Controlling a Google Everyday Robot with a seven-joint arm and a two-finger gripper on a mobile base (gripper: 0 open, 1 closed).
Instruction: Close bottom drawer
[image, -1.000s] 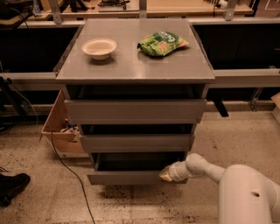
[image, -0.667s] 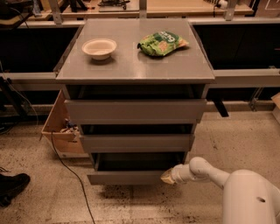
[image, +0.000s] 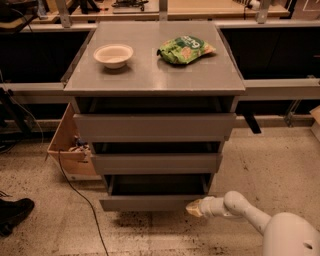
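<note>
The bottom drawer (image: 150, 202) is the lowest of three grey drawers in the cabinet. It stands pulled out, and its dark tray shows behind its flat front. My gripper (image: 194, 208) is at the end of the white arm, low near the floor. It sits at the right end of the drawer's front, touching or almost touching it. The mid-sized drawer (image: 156, 163) and the widest drawer (image: 154, 127) above it also stand partly out.
A white bowl (image: 113, 54) and a green snack bag (image: 185, 49) lie on the cabinet top (image: 150, 75). A cardboard box (image: 70, 145) and a black cable (image: 80, 195) lie left of the cabinet. A dark shoe (image: 12, 212) is at the far left.
My arm has drawn a little to the right and lower. The gripper stays at the right end of the bottom drawer's front. The drawer has not visibly moved.
</note>
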